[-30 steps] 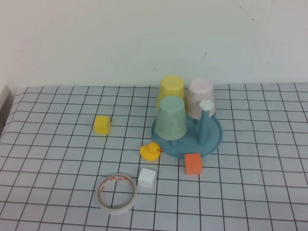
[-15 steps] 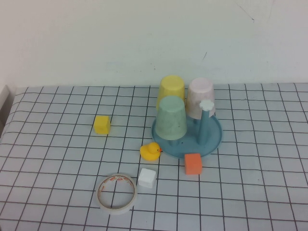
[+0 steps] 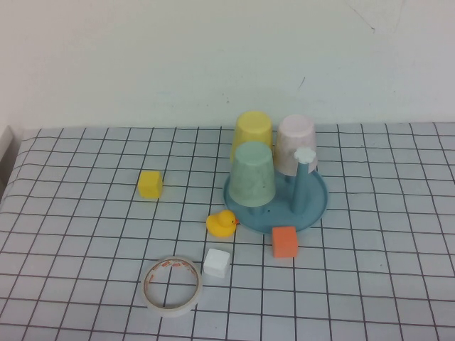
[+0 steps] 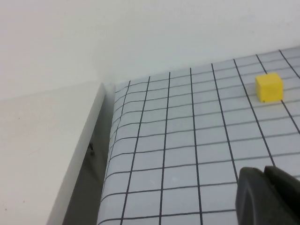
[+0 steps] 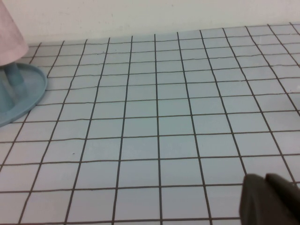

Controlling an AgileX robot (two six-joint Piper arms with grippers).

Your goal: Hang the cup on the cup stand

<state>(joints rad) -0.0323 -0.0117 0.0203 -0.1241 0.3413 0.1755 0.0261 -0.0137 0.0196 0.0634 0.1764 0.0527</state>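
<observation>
The pale mint-green cup (image 3: pixel 252 174) sits upside down on a front peg of the blue cup stand (image 3: pixel 315 207). A yellow cup (image 3: pixel 253 132) and a pale pink cup (image 3: pixel 296 142) hang upside down on pegs behind it. One peg with a white flower cap (image 3: pixel 306 155) is bare. No arm shows in the high view. My left gripper (image 4: pixel 264 172) is shut and empty, well above the table's left part. My right gripper (image 5: pixel 266 179) is shut and empty, well above the table to the right of the stand's rim (image 5: pixel 28 96) and the pink cup (image 5: pixel 8 33).
A yellow cube (image 3: pixel 150 184) (image 4: pixel 269 87), a yellow rubber duck (image 3: pixel 222 223), an orange cube (image 3: pixel 285 241), a white cube (image 3: pixel 217 263) and a tape roll (image 3: pixel 172 285) lie on the gridded cloth. The table's left edge (image 4: pixel 101 154) drops off beside the left gripper.
</observation>
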